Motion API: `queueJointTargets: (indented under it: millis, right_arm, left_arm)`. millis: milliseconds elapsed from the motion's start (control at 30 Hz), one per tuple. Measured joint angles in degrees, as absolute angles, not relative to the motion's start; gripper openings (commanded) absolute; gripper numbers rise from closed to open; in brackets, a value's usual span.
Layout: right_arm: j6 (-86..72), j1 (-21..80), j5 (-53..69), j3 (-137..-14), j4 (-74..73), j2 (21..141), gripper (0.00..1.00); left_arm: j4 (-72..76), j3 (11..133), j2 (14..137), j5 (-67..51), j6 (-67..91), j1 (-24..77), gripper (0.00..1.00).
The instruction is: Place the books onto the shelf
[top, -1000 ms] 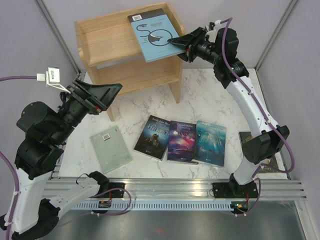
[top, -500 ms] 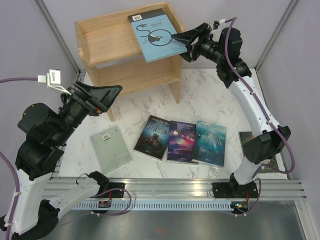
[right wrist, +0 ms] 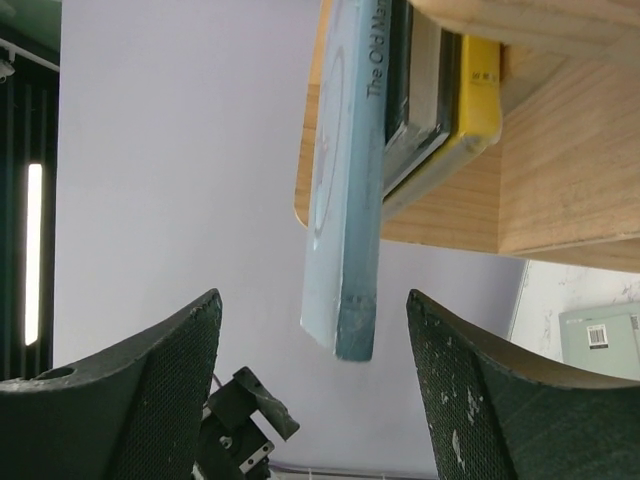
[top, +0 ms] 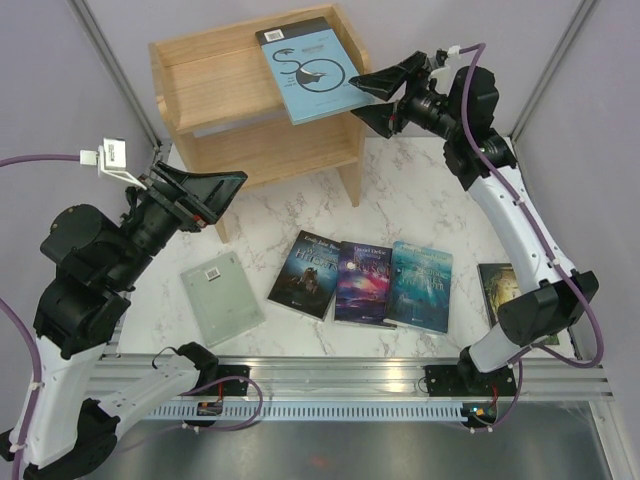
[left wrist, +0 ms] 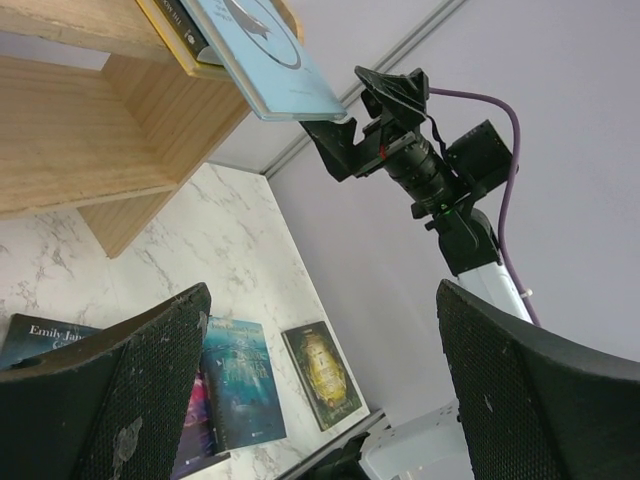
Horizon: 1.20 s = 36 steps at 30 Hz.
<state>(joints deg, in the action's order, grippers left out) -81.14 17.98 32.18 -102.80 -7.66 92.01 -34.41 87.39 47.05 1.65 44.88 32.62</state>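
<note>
I see the right gripper (top: 356, 93) spread apart at the blue book's (top: 310, 70) corner, not clamping it. The book lies on the shelf (top: 200, 85) — the left gripper (top: 228, 200) gapes too.

The right arm (top: 545, 305) covers much of the green-gold book (top: 497, 285) — beneath the light blue book (top: 310, 70), the black book (right wrist: 400, 120) and yellow book (right wrist: 478, 90) show only edges.

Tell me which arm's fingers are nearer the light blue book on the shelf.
Right. The right fingers stand open just off the light blue book's overhanging edge; the left fingers hover before the shelf's left side.
</note>
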Motion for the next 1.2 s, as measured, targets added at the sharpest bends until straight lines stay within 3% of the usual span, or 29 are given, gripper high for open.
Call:
queueJointTargets:
  millis: [500,600,1200]
  right_arm:
    - [-82.8,18.0,33.8,-97.7,-4.2,88.2,0.39]
    - [-83.0,18.1,33.9,-97.7,-3.7,88.5,0.27]
    - [-85.3,18.2,34.0,-100.0,1.2,94.3,0.06]
  left_arm:
    - [-34.3,86.4,48.3,1.6,44.9,32.6,0.93]
    - [-34.3,86.3,48.3,1.7,44.9,32.6,0.93]
    - [-34.3,86.3,48.3,3.0,44.8,32.6,0.93]
